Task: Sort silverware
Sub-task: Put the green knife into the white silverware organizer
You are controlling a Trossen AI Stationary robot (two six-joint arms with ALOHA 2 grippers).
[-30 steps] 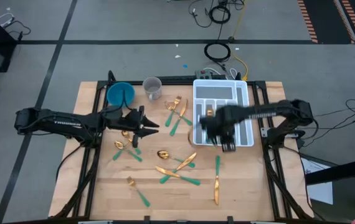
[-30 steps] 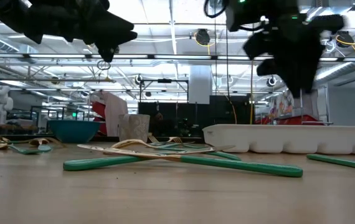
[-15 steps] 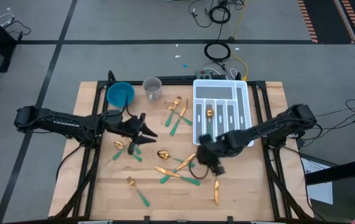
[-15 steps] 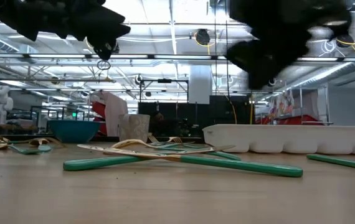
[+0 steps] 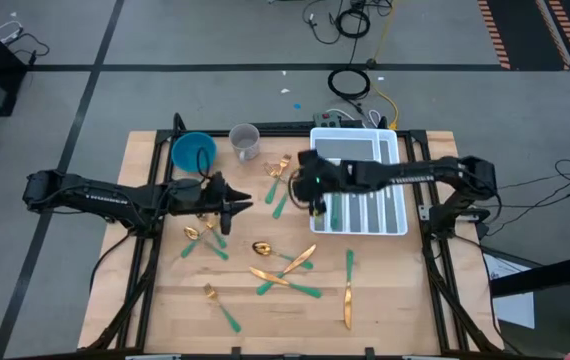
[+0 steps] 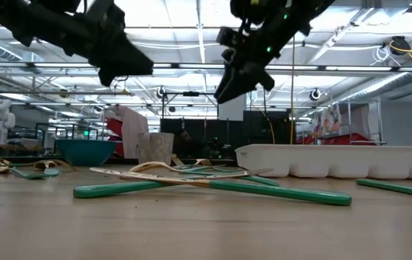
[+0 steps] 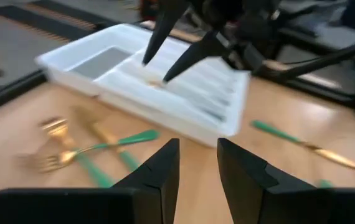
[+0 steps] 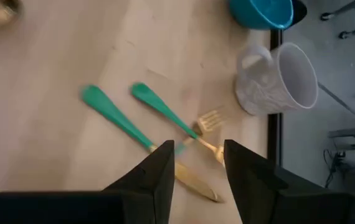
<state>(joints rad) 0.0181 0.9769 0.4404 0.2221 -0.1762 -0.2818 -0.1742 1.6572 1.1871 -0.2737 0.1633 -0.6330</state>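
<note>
The silverware lies scattered on the wooden table: forks (image 5: 283,170) with green handles (image 5: 281,205) beside the white tray (image 5: 395,150), spoons (image 5: 261,247) in the middle, a knife (image 5: 347,305) near the front, and one gold piece (image 5: 336,182) in the tray. My right gripper (image 5: 311,192) hovers open at the tray's left side. Its wrist view shows a gold fork (image 8: 210,119) and two green handles (image 8: 112,115) below it. My left gripper (image 5: 243,206) hovers open over the table's left middle, pointing toward the tray (image 7: 184,99).
A blue bowl (image 5: 194,150) and a grey cup (image 5: 245,141) stand at the far edge, left of the tray. The cup (image 8: 277,78) is close to the forks. Crossed green-handled pieces (image 6: 213,186) lie mid-table. Bare wood shows along the near edge.
My right gripper has swung from over the tray's near end toward the near side, to the right of the middle pile. It has then come back toward the far edge, to the tray's left side, staying empty. No silverware has moved.
</note>
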